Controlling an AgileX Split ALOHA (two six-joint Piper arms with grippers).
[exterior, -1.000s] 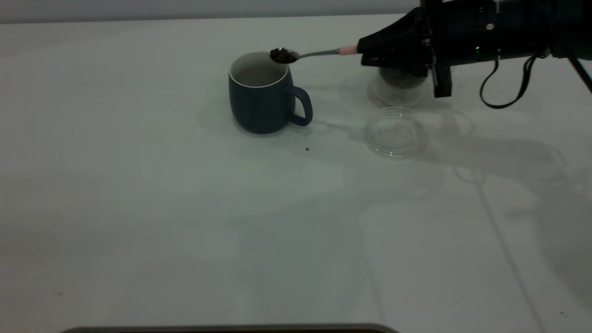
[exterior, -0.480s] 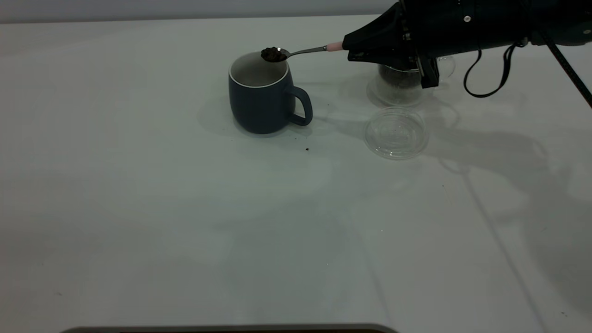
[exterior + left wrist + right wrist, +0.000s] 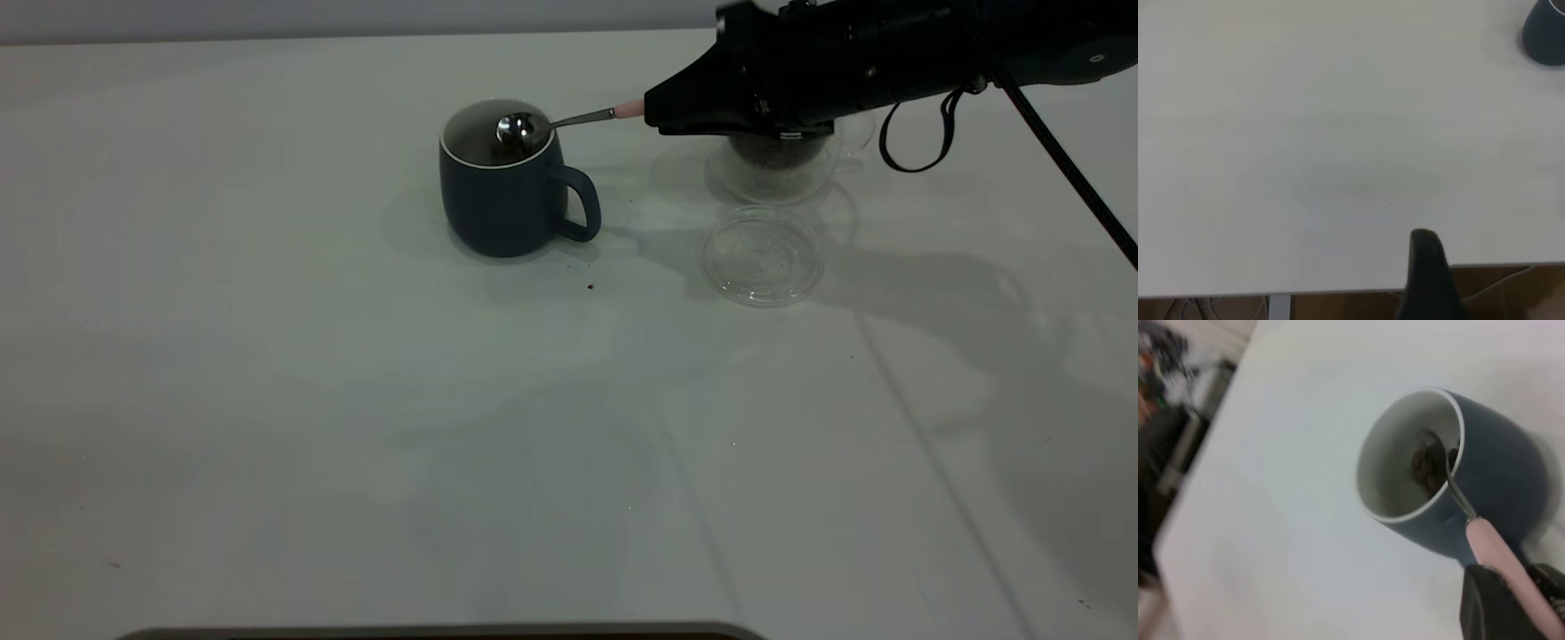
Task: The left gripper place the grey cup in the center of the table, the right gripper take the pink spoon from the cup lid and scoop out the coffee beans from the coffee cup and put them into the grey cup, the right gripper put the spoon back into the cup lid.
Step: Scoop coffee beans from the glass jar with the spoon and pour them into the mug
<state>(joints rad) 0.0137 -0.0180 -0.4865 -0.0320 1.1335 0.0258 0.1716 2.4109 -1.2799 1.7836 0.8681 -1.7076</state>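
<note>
Spoon (image 3: 533,127) tipped; beans (image 3: 1426,463) barely visible.

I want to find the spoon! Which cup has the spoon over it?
The grey cup. The pink spoon is tipped over its mouth; the clear coffee cup sits behind the right gripper.

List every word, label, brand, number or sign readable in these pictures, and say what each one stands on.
None: no readable text shows in any view.
Grey cup: plain glaze, no print.
Pink spoon: no marking on its handle or bowl.
Cup lid and coffee cup: clear glass, unmarked.
Right claw, shut on the pink spoon: black housing with no legible label.
Table: only tiny dark specks, no writing.
</note>
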